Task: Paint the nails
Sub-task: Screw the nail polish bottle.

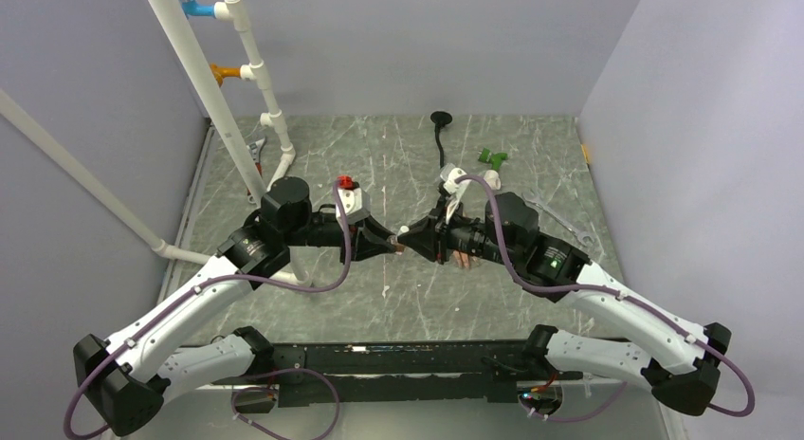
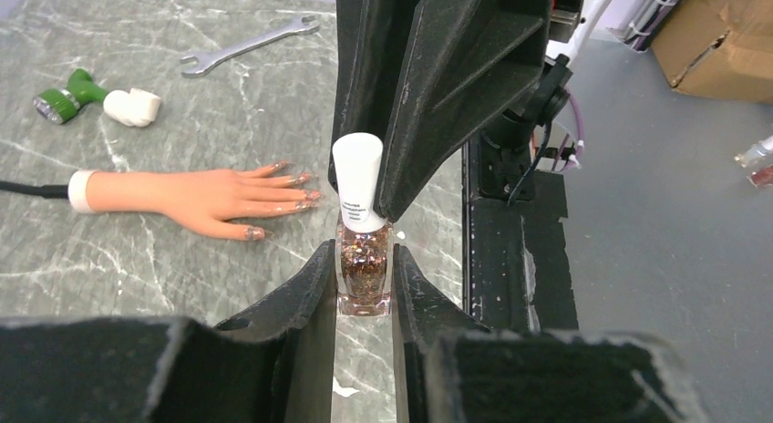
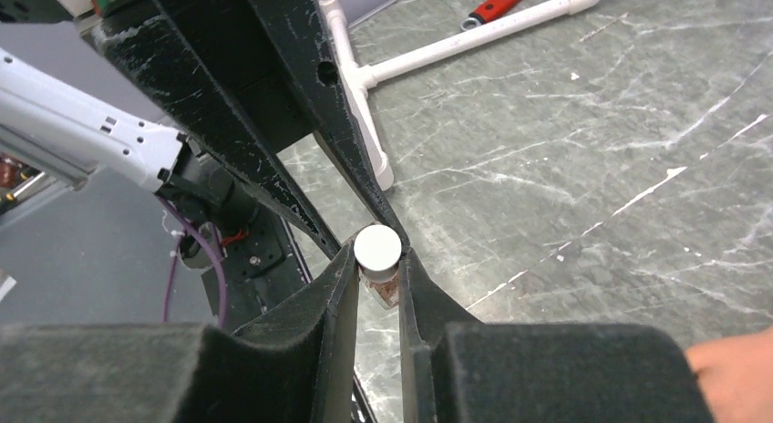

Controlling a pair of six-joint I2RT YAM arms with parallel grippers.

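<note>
A small glass bottle of brown glitter polish (image 2: 364,268) hangs above the table, and my left gripper (image 2: 364,277) is shut on its body. My right gripper (image 3: 377,259) is shut on the bottle's white cap (image 3: 377,248), its fingers (image 2: 428,104) coming down from above in the left wrist view. Both grippers meet at mid-table, left gripper (image 1: 391,241) against right gripper (image 1: 417,237). The peach mannequin hand (image 2: 200,195) lies flat right of the middle, and the nails (image 2: 305,193) show glitter. In the top view the hand (image 1: 465,260) is mostly hidden under my right arm.
A wrench (image 2: 246,47) and a green and white object (image 2: 91,97) lie beyond the hand. A white pipe frame (image 1: 237,108) stands at the back left, with a red-handled tool (image 3: 497,4) beside its foot. A black cable (image 1: 441,137) runs from the back wall.
</note>
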